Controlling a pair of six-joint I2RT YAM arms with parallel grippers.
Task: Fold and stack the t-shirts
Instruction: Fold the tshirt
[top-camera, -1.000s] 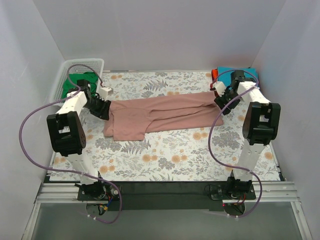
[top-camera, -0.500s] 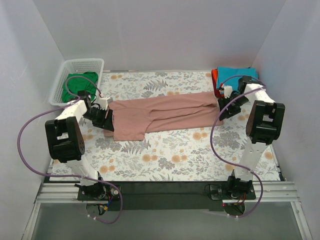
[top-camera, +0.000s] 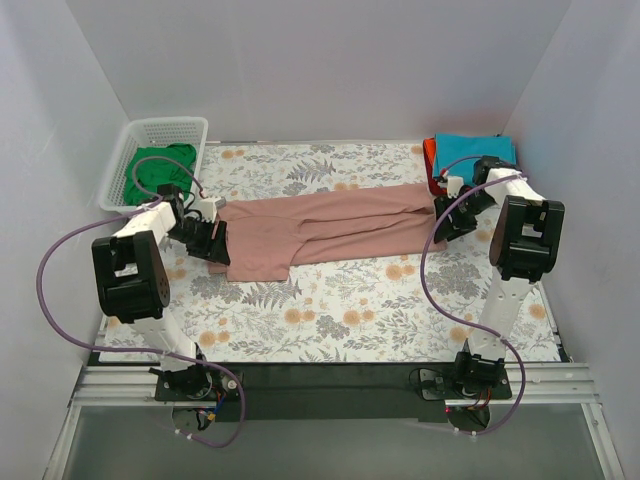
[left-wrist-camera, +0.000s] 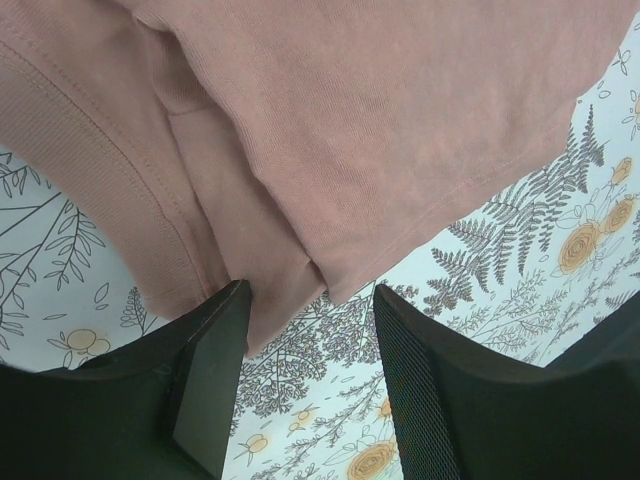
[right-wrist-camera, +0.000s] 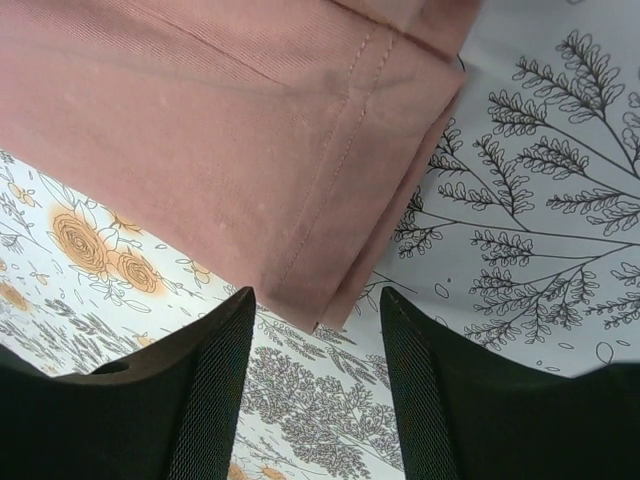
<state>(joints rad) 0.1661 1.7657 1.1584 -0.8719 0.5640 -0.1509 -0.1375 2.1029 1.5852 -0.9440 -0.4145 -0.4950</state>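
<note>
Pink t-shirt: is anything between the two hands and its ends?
Nothing visible. The left hand and the right hand are open, each at one end of the pink t-shirt, whose edge reaches between the fingers. Only the floral table cloth lies around.

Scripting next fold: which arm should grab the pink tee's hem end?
Right. The right gripper, open, straddles the stitched hem corner of the pink tee; the left gripper, also open, is at the opposite, sleeve end.

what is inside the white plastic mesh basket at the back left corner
A crumpled green cotton t-shirt lies in the white plastic mesh basket. Anything beneath the shirt is covered, and most of the basket's floor cannot be seen.
</note>
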